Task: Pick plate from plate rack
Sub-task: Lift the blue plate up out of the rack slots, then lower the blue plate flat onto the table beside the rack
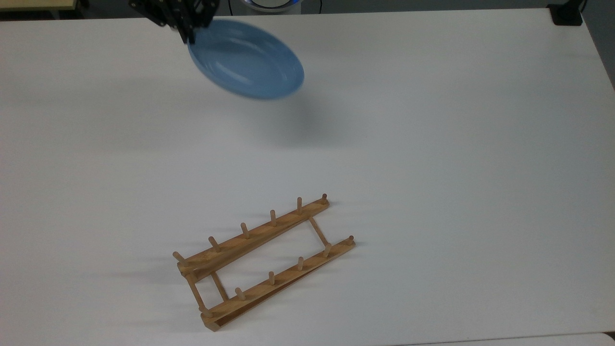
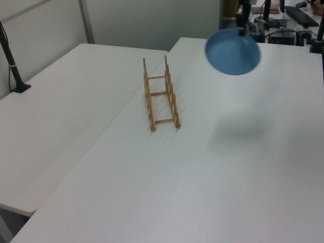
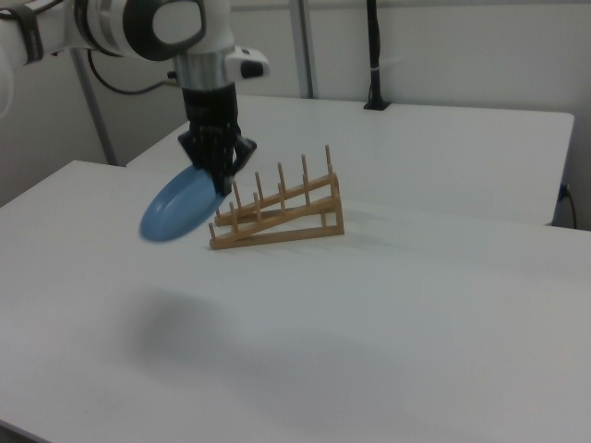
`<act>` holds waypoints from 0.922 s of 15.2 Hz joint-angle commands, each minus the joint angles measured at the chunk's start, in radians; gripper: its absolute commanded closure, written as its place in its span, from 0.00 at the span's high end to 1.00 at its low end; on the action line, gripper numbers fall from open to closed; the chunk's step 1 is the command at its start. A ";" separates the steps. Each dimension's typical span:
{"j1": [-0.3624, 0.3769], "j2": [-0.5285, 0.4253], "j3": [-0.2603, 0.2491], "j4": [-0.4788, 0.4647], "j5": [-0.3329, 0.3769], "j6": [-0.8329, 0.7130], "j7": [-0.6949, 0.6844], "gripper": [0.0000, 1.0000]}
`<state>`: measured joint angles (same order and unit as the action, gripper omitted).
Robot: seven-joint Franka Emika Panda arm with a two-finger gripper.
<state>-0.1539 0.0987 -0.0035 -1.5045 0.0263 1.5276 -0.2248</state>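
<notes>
The pincer is clamped on the plate rim, so it hangs tilted above the worktop, well apart from the rack.

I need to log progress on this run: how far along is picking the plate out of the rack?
Done: the light-blue plate is out of the wooden plate rack, whose pegs hold nothing. In hand: the gripper is shut on the plate's rim, holding it in the air above the white table, its shadow below. Left: nothing of the pick itself.
</notes>
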 commanded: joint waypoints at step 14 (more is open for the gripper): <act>-0.049 0.151 0.010 -0.379 0.026 0.405 -0.058 0.01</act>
<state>-0.2122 0.2299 0.0061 -1.8710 0.0295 1.8679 -0.3405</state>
